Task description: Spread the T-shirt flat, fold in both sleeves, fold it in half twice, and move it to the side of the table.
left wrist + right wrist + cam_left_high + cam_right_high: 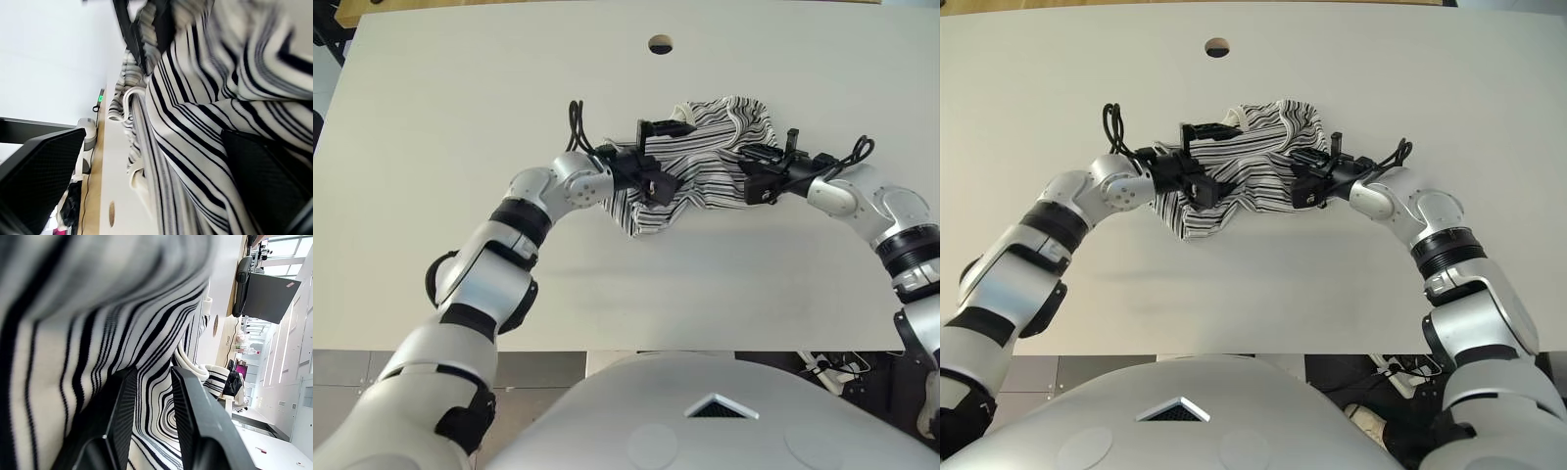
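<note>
On the white surface (460, 117), a little beyond its middle and just nearer than a round hole (660, 44), the shirt (705, 162) lies in a crumpled heap. It is striped black and white, bunched high at the far right and trailing down to a loose corner at the near left. A white ribbed edge (680, 110) shows along its far side.

The left arm (558, 186) bends in from the left and ends at the heap's left side. The left jaws stand wide open. One finger (662, 128) sits over the far part of the cloth and the other lies nearer, against the low corner. From the left wrist the two dark fingers (39, 181) are far apart, with folds of striped cloth bulging into the space between them and resting over one. They do not pinch it.

The right arm (862, 196) comes in from the right and meets the heap's right side, low over the surface. The right jaws are almost closed. From the right wrist their ribbed fingers (122, 421) stand side by side with a narrow slit between, striped cloth fills that slit, and more cloth hangs close over the camera, so they hold the shirt
</note>
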Robot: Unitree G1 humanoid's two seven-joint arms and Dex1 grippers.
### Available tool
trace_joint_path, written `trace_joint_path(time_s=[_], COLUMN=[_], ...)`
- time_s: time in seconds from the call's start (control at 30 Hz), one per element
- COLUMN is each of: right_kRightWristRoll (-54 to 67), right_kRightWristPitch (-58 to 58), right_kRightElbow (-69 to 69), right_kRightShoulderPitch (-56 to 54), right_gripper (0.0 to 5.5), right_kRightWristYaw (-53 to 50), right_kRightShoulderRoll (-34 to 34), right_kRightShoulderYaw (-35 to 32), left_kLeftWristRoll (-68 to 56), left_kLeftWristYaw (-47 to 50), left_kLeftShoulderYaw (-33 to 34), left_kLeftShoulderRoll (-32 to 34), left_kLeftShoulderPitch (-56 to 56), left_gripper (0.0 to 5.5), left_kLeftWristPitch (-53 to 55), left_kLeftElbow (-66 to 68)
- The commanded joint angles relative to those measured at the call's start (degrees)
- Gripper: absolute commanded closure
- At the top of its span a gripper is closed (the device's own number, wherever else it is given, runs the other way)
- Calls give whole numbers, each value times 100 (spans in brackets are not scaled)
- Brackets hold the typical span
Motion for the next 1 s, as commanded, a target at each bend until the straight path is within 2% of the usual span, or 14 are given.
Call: trace_joint_path(time_s=[0.03,0.1,0.2,0.3,0.53,0.67,1.0], right_kRightWristRoll=[-627,-654,-675,-649,-627,-621,-662], right_kRightWristPitch=[121,148,190,195,234,252,222], right_kRightElbow=[587,650,615,562,617,606,619], right_kRightShoulderPitch=[716,727,751,739,729,742,733], right_gripper=[419,419,419,419,419,419,419], right_kRightWristYaw=[384,321,284,293,263,256,224], right_kRightShoulderRoll=[170,189,80,27,2,-12,-2], right_kRightShoulderYaw=[714,755,770,772,765,757,827], left_kLeftWristRoll=[73,-57,-479,-911,-2344,-2515,-4469], left_kLeftWristYaw=[229,245,-619,-1290,-2466,-2579,-2680], left_kLeftShoulderYaw=[57,157,157,182,451,774,2197], left_kLeftShoulderRoll=[192,295,993,1511,2302,2519,2730], left_kLeftShoulderPitch=[-135,-161,680,1218,2165,2322,2827], left_gripper=[36,36,36,36,36,36,36], left_kLeftWristPitch=[36,-45,-887,-1200,-946,-625,-307], left_kLeftElbow=[775,978,700,97,-1707,-1864,-3652])
